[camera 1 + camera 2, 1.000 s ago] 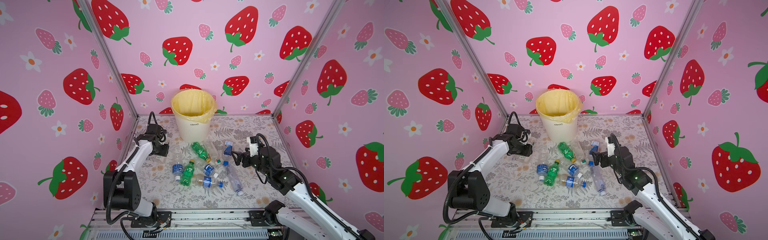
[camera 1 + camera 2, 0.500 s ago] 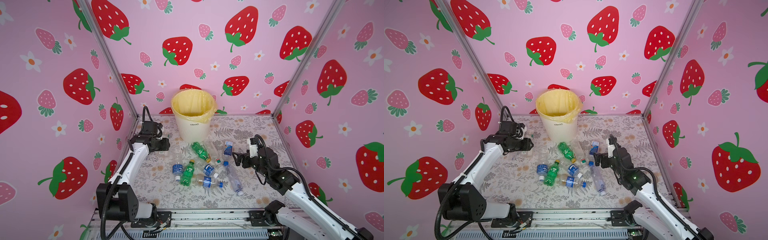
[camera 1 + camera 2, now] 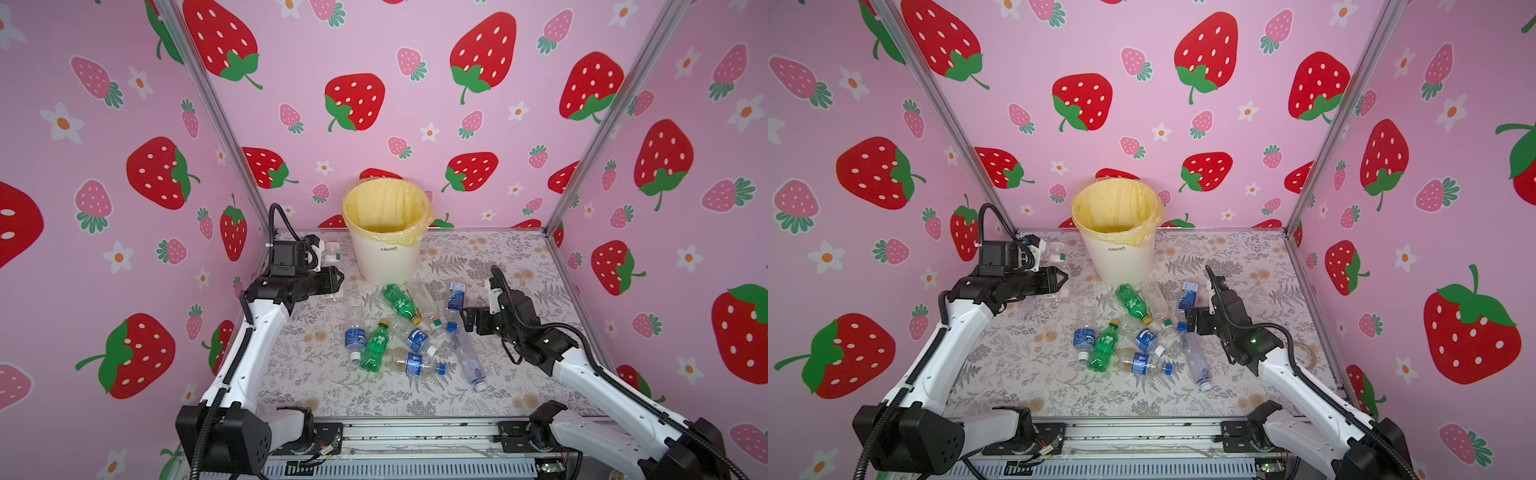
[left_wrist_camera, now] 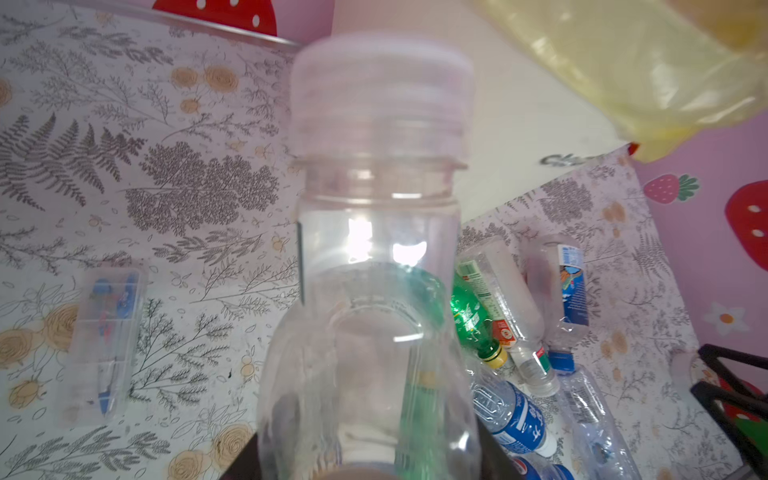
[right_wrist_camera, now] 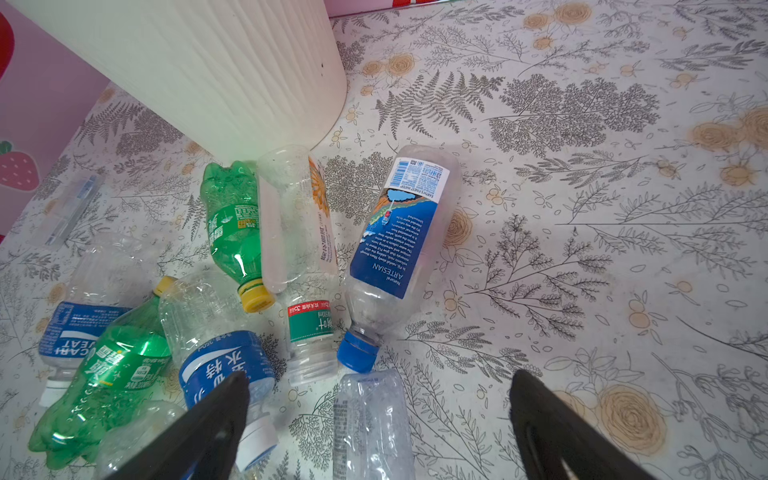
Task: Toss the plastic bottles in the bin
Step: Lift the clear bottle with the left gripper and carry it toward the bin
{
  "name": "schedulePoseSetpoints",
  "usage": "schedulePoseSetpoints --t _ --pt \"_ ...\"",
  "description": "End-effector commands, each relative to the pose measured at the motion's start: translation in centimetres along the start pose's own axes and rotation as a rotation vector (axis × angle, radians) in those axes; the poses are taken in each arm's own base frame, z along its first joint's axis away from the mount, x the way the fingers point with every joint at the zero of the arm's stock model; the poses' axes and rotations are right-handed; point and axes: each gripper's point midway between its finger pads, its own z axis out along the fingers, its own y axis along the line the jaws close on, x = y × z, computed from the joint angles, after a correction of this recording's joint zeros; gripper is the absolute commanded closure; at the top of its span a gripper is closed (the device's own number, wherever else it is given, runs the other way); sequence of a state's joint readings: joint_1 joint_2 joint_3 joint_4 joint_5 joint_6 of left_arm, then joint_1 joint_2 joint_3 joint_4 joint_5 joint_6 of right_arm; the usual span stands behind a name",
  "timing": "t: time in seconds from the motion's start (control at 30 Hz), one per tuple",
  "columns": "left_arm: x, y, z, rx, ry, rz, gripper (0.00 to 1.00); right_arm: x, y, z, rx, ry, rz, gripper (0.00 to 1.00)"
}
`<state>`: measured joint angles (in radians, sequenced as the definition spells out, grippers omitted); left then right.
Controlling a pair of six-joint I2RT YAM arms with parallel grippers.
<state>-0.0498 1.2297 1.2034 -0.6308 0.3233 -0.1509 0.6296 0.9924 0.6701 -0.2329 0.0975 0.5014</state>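
Left hand [image 3: 333,277], at eight o'clock of the bin [image 3: 386,266], grips a clear bottle [image 4: 374,291] (white cap); right hand [image 5: 380,380] hangs wide open, empty, above the loose bottles [image 3: 376,345].

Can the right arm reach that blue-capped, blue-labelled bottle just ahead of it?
Probably yes: the right hand is open and close, and nothing lies on the blue-labelled bottle.

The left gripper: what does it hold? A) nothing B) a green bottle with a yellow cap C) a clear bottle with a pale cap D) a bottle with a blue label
C: the left wrist view shows a clear bottle with a pale cap reaching out from between the jaws of the left gripper.
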Motion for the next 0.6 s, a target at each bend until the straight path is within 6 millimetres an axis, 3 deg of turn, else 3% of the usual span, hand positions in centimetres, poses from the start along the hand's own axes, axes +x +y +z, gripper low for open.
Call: schedulePoseSetpoints --t 0.0,0.27,0.57 --pt "-3.1 -2.5 -2.7 0.097 -0.157 0.050 0.66 -1.5 0.0 -0.1 0.012 -0.030 0.043 0.01" --pt "-4.6 -3.4 -7.2 0.106 -0.385 0.055 0.62 -1.4 0.6 0.8 -0.017 -0.026 0.073 0.01" --pt "-4.3 -4.3 -9.1 0.156 -0.472 0.028 0.64 -2.2 0.2 0.4 0.000 -0.057 0.043 0.01"
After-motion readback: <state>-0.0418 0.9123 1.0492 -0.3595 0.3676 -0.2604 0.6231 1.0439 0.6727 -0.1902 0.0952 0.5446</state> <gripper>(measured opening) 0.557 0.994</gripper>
